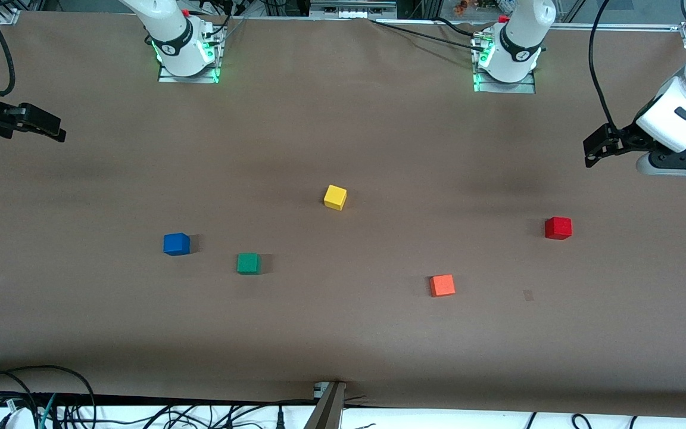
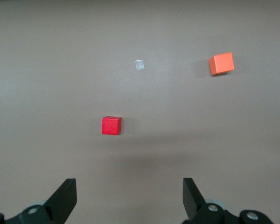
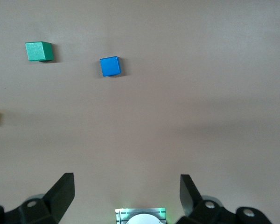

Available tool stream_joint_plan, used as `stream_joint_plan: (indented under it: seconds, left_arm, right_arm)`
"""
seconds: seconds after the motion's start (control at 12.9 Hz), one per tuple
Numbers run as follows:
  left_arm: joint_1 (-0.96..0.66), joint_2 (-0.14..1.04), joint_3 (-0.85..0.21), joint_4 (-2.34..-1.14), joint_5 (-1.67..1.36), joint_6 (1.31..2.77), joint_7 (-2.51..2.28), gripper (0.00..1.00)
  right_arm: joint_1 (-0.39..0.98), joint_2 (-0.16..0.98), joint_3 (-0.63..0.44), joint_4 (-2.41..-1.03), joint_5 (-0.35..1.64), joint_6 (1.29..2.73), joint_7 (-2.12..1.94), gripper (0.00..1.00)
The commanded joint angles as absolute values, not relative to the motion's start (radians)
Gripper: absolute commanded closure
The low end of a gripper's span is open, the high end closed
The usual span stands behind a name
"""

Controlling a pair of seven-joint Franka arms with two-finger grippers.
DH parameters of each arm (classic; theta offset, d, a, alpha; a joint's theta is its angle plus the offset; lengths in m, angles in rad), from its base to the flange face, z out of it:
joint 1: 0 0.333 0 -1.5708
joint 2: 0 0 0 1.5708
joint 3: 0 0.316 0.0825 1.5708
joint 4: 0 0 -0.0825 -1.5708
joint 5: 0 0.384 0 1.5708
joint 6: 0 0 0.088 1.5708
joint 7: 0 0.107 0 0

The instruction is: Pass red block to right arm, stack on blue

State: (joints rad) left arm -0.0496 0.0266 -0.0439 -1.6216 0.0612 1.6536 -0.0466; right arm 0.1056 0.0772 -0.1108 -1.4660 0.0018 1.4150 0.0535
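Note:
The red block point(image 1: 558, 228) point(image 2: 111, 125) sits alone on the brown table toward the left arm's end. My left gripper point(image 1: 594, 149) point(image 2: 129, 184) hangs above the table at that end, open and empty, well apart from the block. The blue cube point(image 1: 176, 244) point(image 3: 110, 66) rests toward the right arm's end. High at that end of the table, my right gripper point(image 1: 51, 126) point(image 3: 127, 179) is open with nothing between its fingers.
A green cube point(image 1: 248, 263) point(image 3: 38, 51) lies beside the blue one. A yellow cube point(image 1: 335, 197) sits mid-table, and an orange cube point(image 1: 442, 285) point(image 2: 221, 63) lies nearer the front camera than the red block. A small flat patch point(image 1: 528, 295) marks the cloth.

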Motion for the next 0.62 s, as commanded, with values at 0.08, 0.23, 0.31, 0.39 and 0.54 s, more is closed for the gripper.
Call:
stream_joint_plan:
  seconds: [0.08, 0.23, 0.31, 0.39, 0.54]
  left_arm:
    - [-0.057, 0.058, -0.041, -1.562, 0.081, 1.598, -0.026, 0.0]
    - [-0.057, 0.058, -0.041, -1.562, 0.08, 1.598, -0.028, 0.0]
    - [-0.057, 0.06, -0.041, -1.562, 0.08, 1.598, -0.029, 0.0]
    - [-0.057, 0.06, -0.041, -1.562, 0.077, 1.598, -0.032, 0.0]
    - [-0.055, 0.06, -0.04, -1.563, 0.075, 1.598, -0.032, 0.0]
  right_arm:
    - [0.097, 0.084, -0.106, -1.447, -0.005, 1.413, 0.035, 0.0]
    - [0.095, 0.084, -0.106, -1.448, -0.005, 1.413, 0.035, 0.0]
    - [0.095, 0.084, -0.106, -1.447, -0.005, 1.413, 0.035, 0.0]
    - [0.095, 0.084, -0.106, -1.447, -0.005, 1.413, 0.035, 0.0]
    - [0.095, 0.084, -0.106, -1.447, -0.005, 1.413, 0.035, 0.0]
